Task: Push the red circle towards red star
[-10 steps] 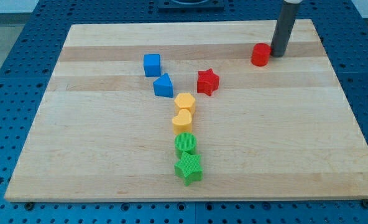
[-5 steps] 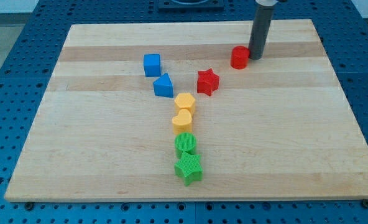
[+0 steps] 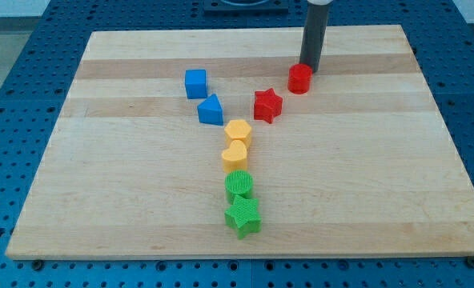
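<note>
The red circle [image 3: 299, 78] is a short red cylinder on the wooden board [image 3: 365, 176], up and right of the board's middle. My tip [image 3: 310, 71] touches the circle's upper right side. The red star [image 3: 267, 105] lies a short way down and to the left of the circle, with a small gap between them.
A blue cube [image 3: 195, 83] and a blue triangular block [image 3: 211, 110] lie left of the star. Below the star, a column runs down: an orange hexagon [image 3: 239, 131], an orange heart [image 3: 234, 154], a green circle [image 3: 239, 186], a green star [image 3: 243, 216].
My tip has slid to the view's left and slightly down, pushing the red circle from the right part of the board to close beside the red star. The other blocks have not moved.
</note>
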Robot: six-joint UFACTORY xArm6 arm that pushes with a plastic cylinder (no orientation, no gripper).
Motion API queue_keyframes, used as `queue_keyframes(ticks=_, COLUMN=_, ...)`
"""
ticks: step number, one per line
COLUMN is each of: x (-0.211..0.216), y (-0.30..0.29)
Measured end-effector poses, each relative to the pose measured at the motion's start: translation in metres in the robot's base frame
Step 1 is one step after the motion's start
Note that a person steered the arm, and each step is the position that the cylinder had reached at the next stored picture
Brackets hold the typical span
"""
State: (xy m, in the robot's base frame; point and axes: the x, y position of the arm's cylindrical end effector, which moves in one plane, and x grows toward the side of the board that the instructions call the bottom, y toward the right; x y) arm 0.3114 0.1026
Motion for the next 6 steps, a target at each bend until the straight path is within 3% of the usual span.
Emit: queue_keyframes(ticks=6, x=0.0042, y=-0.0045)
